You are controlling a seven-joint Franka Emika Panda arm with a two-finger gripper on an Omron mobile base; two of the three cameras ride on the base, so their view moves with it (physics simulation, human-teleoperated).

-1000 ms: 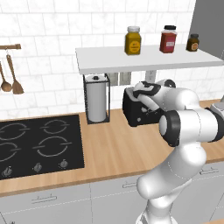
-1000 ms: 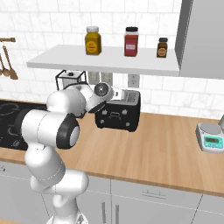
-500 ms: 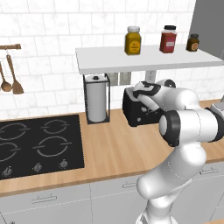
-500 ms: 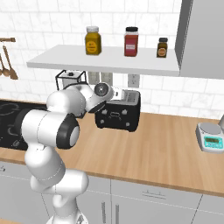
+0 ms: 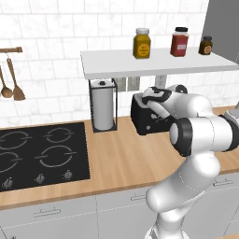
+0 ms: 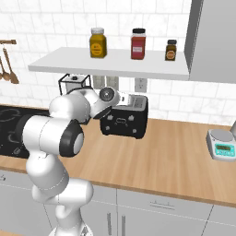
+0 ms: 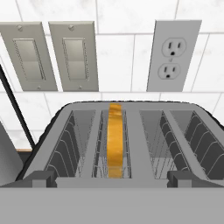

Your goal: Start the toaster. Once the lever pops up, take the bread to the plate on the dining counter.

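Hovering just above the toaster [image 7: 127,144], the hand [image 6: 120,98] has its fingers spread wide and holds nothing — the bread [image 7: 115,140] sits edge-up in the second slot from the left. The lever looks not yet pressed; next it likely needs finding and pushing down. Shelf [image 5: 154,63] overhead and wall behind leave little room — the tabletop [image 6: 175,152] in front is free.

Arm [image 5: 200,135]: glossy white rounded link shells; black bands at the joints, widest ring at the elbow [image 6: 71,138]; fat cylindrical segments, smooth, no visible cables or screws; grey disc cap on the wrist joint [image 6: 109,95]; dark trim on the wrist section; lower links swell into bulbous white housings.
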